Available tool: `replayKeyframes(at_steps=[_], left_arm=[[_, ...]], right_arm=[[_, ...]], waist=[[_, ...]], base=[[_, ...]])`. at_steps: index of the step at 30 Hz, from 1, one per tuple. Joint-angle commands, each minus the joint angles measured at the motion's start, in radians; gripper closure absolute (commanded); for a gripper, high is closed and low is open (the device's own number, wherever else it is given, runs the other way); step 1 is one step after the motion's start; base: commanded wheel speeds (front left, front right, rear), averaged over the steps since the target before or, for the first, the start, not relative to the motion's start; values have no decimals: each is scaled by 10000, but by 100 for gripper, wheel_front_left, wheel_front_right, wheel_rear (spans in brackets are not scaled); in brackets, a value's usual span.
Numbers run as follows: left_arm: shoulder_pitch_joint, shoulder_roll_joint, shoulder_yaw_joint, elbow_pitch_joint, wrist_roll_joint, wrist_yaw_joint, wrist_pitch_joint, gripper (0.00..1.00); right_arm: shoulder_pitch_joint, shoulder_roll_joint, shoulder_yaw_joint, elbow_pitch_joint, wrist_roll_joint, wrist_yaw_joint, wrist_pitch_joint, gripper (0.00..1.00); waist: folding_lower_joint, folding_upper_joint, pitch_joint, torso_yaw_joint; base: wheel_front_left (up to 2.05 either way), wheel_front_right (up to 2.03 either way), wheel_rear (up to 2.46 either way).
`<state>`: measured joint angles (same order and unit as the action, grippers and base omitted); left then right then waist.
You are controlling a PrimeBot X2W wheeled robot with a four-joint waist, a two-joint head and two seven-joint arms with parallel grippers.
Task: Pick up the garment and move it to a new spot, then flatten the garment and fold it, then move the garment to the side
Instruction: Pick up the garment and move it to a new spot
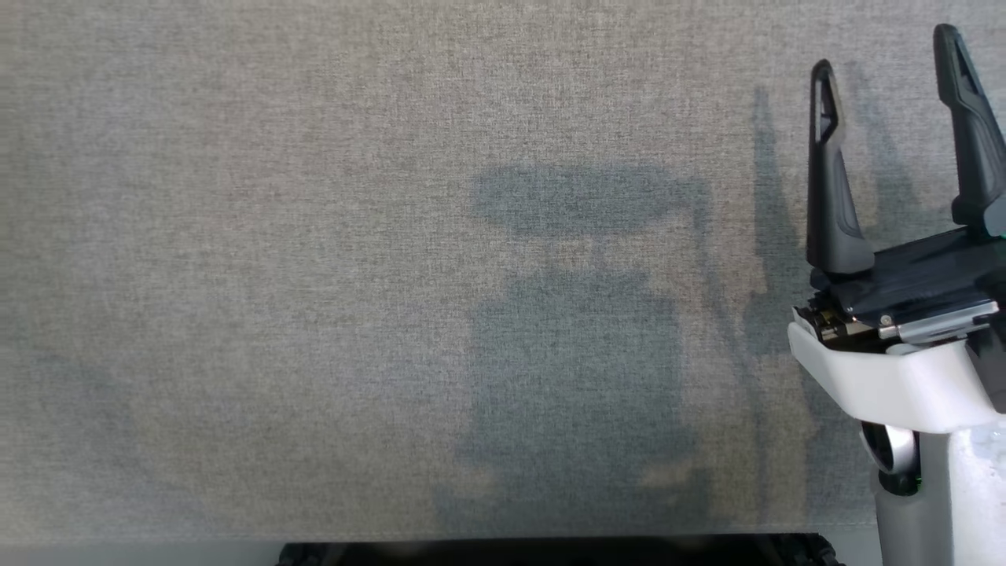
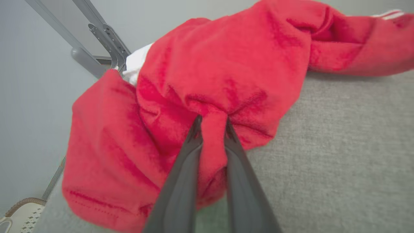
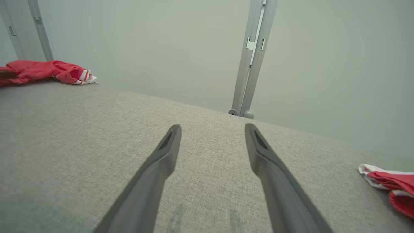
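The left claw [image 2: 212, 122] is pinching a raised fold of the red garment [image 2: 226, 64]. Its two dark fingers stand close together, with a thick tongue of cloth squeezed between them. The garment lies in a crumpled heap at an edge of the grey worktop [image 2: 339, 145]. One part of it appears to hang over that edge, while a sleeve with a striped cuff [image 2: 389, 14] stretches along the worktop away from the heap. The right claw [image 1: 884, 49] is spread wide and holds nothing; it hovers over a bare part of the worktop, well apart from the garment. I judge the cloth to be soft, fleecy and light, with no stiffness at all, so it will sag and trail from any point where it is held. It should not slip easily between the fingers, because the pile looks thick, and it is not fragile. The present hold is on one fold in the middle of the heap. I think this is enough for lifting and carrying, but the hanging part may drag on the worktop's edge. For flattening, a hold at a hem, a shoulder or a cuff would probably serve better, with one claw at each side. Near another edge of the worktop lies a second red and white cloth [image 3: 394, 187], which should not be confused with the garment.
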<state>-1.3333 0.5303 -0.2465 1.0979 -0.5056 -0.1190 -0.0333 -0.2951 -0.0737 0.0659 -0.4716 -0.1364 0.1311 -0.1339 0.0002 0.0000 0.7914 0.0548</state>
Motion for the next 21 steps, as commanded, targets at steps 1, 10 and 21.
replayKeyframes(at_steps=[1, 10, 21], left_arm=[[-22, -8, -70, 33, 64, -14, -140, 100], [364, -485, -1339, -778, -206, -113, -178, 100], [1955, -253, -4383, -4272, -2077, -109, 671, 100]], right_arm=[[-142, 20, 12, 130, 3, -7, -112, 0], [185, 126, -247, 1631, 368, -7, -405, 0], [1061, 225, -384, 3679, 1240, -9, -895, 0]], waist=[[-2, 0, -403, 65], [-2, 0, -2610, 240], [-2, 0, -6010, -70]], base=[[0, 0, 0], [0, 0, 0], [0, 0, 0]])
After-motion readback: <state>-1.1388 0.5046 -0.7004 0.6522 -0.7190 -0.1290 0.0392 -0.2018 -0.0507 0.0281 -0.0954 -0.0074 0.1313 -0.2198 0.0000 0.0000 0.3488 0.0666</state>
